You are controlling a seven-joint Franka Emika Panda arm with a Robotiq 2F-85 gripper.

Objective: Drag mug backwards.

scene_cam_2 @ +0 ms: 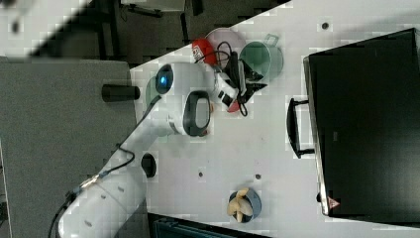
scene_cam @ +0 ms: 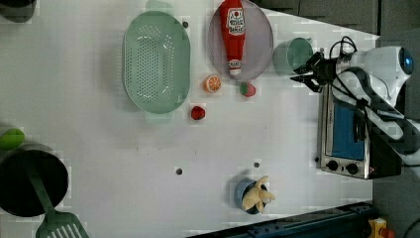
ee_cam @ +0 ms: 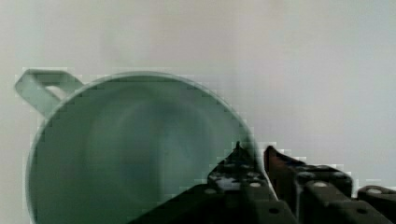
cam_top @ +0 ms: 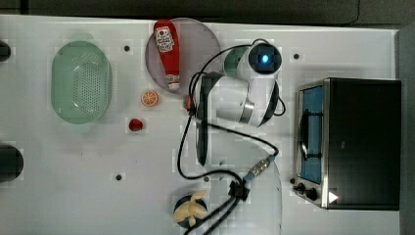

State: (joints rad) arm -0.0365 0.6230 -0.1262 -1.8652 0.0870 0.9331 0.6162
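Where the top view looks straight down on the white table [cam_top: 73, 161], the mug [cam_top: 234, 59] sits near the far edge, just right of the purple plate [cam_top: 195, 44], and the white arm [cam_top: 254, 88] covers most of it. A ketchup bottle [cam_top: 167, 51] lies on the plate. To the top view's left stands a pale-green colander [cam_top: 80, 81], with an orange slice [cam_top: 149, 98] and a small red fruit [cam_top: 135, 125] between it and the arm. A toaster oven [cam_top: 352, 142] stands at the top view's right, and a bowl with a banana [cam_top: 190, 209] is at the near edge.

In the left view the mug [scene_cam: 293, 54] is clear of the arm: green, upright, mouth open, close beside the plate [scene_cam: 262, 49] on the left view's right. The gripper [scene_cam: 306, 73] reaches in at the mug's rim from the oven's [scene_cam: 346, 129] side. A black pot [scene_cam: 29, 183] and a green spatula [scene_cam: 59, 225] lie at the left view's lower left.

In the right view the mug [scene_cam_2: 261, 57] stands at the far end of the table, its handle pointing towards the right view's upper right, and the gripper [scene_cam_2: 247, 82] meets its rim on the near side.

In the wrist view the mug [ee_cam: 135, 154] shows its hollow inside and its handle. The gripper [ee_cam: 254, 161] has its fingers drawn in narrow on the mug's wall, one finger [ee_cam: 233, 170] inside the rim and the other outside, so the rim is pinched between them.
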